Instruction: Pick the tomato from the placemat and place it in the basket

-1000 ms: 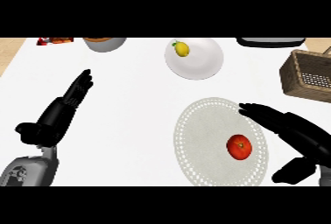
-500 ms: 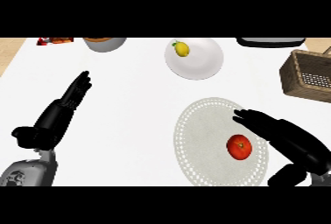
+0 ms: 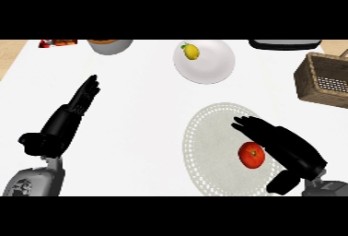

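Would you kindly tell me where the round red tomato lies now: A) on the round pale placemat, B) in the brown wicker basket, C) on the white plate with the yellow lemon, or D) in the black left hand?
A: the round red tomato rests on the round pale placemat, beside the open black right hand.

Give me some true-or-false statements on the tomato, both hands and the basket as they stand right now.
1. The tomato lies on the placemat. True.
2. The right hand is curled round the tomato. False: its fingers are straight over the placemat, and the tomato shows beside them.
3. The basket stands at the view's left edge. False: it stands at the right edge, beyond the placemat.
4. The left hand is open at the view's left, apart from the placemat. True.
5. The lemon lies on the white plate. True.
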